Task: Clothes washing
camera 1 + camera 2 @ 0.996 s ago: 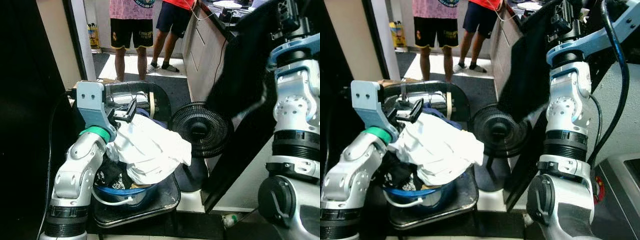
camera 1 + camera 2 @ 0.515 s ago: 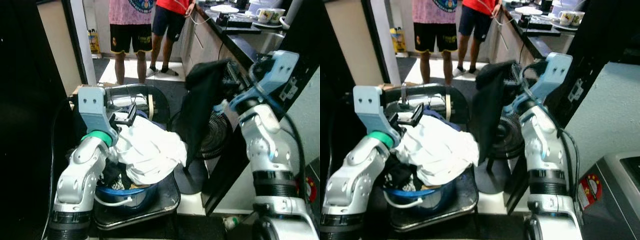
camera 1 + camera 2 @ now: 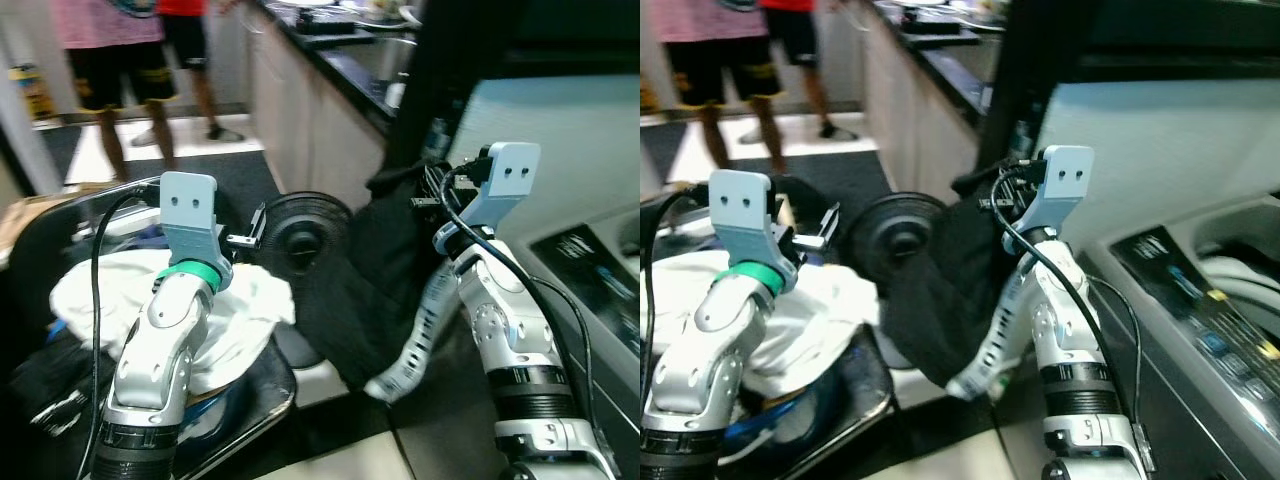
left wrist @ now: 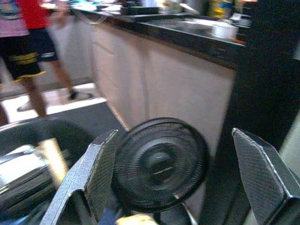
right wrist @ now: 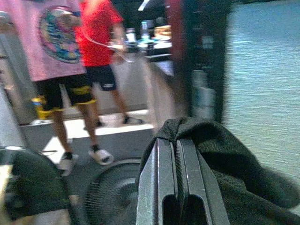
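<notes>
Your right pincer point(image 5: 177, 154) is clamped on the black garment point(image 3: 365, 290), which hangs mid-frame below it; left pincer point(image 4: 173, 180) gapes wide above the white cloth point(image 3: 235, 310).

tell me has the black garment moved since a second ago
Yes. The black garment, pinched in the right gripper, came down from above the fan to hang beside it.

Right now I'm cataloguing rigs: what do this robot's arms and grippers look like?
Both arms are jointed silver metal with black collars. The left arm has a green wrist ring; loose black cables run along the right arm. Pale blue-grey brackets top each wrist. Fingers are long, black, cross-hatched.
</notes>
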`<state>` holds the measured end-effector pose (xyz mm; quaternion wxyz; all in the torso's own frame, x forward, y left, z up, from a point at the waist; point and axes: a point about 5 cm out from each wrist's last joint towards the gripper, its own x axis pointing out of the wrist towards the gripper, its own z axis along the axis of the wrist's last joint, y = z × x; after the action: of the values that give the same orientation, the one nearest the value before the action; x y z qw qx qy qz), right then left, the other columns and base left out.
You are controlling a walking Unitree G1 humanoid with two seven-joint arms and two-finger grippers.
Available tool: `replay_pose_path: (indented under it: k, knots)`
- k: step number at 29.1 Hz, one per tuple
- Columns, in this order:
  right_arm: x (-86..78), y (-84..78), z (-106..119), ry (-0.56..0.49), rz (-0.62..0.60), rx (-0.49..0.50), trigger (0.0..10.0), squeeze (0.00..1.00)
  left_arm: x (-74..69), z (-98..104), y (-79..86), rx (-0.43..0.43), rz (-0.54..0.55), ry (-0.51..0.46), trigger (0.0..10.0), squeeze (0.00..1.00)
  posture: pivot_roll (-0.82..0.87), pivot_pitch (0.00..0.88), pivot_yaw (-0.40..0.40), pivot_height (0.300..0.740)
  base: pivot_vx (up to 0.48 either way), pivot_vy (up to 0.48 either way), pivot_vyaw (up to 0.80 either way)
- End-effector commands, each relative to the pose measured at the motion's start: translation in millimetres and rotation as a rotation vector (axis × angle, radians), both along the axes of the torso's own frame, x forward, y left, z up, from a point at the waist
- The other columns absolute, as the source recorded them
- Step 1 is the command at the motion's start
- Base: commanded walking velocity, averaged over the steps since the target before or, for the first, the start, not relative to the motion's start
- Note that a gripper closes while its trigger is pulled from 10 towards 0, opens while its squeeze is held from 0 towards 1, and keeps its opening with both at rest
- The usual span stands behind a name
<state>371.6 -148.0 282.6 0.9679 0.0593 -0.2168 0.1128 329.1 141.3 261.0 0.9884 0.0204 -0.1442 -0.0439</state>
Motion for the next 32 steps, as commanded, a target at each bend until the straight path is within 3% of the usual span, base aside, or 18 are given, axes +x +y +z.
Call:
replay_pose_path:
  k: [1, 4, 6, 19, 24, 32]
  knots:
    - [-0.1, 2.5, -18, 0.036, -0.007, -0.051, 10.0, 0.00, -2.2, -7, 0.1, 0.023, 0.009, 0.021, 10.0, 0.00, 0.01, 0.048, -0.016, 0.740, 0.000, 0.000, -0.80]
    - [-0.7, 2.4, -24, 0.049, -0.008, -0.059, 10.0, 0.00, -2.6, -7, 0.5, 0.027, 0.006, 0.022, 10.0, 0.00, 0.02, 0.047, -0.012, 0.740, 0.000, 0.000, -0.80]
    - [-1.1, 0.3, -30, 0.078, -0.022, -0.032, 10.0, 0.00, -2.8, -7, 2.0, 0.079, -0.001, 0.000, 10.0, 0.00, 0.03, 0.043, 0.011, 0.740, 0.000, 0.000, -0.80]
    - [-3.0, 2.4, -51, 0.110, -0.050, 0.008, 10.0, 0.00, 6.9, -13, 6.1, 0.065, -0.040, 0.052, 10.0, 0.00, 0.07, 0.026, 0.096, 0.740, 0.000, 0.000, -0.80]
    - [-4.9, 0.4, -76, 0.183, -0.058, -0.010, 10.0, 0.00, 7.8, -39, 9.8, 0.055, -0.044, 0.164, 10.0, 0.00, 0.07, 0.022, 0.095, 0.740, 0.000, 0.000, -0.80]
    - [-7.2, -6.5, -99, 0.249, -0.077, -0.048, 10.0, 0.00, 1.2, -70, 9.3, 0.086, -0.041, 0.243, 10.0, 0.00, 0.06, 0.025, 0.079, 0.740, 0.000, 0.000, -0.80]
